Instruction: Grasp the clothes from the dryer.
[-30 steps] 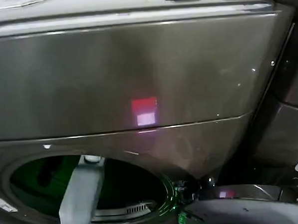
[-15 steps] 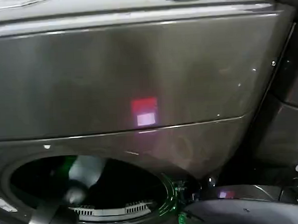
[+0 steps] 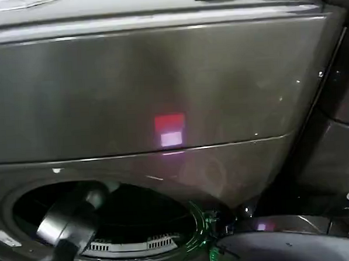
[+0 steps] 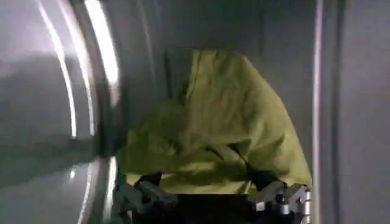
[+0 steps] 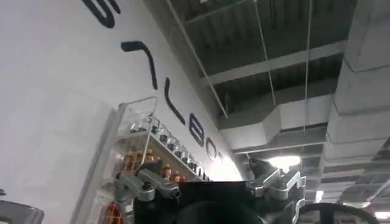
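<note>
The left claw [image 4: 210, 198] stands wide open inside the drum, its two fingertips [image 4: 149, 193] spread apart right at the lower edge of the yellow-green clothes [image 4: 225, 131] — gripping nothing. The clothes lie heaped against the drum wall inside the dryer [image 3: 160, 84]. From the head, the left arm slants up into the round opening, its claw hidden in the dark. The right claw [image 5: 210, 189] — also open and empty — points up toward a ceiling.

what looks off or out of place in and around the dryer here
Nothing stands out. The clothes lie crumpled against the drum wall inside the dryer, undamaged as far as shows. The left gripper is in the drum, jaws open just before the cloth. The right gripper is parked, pointing up toward the ceiling.
</note>
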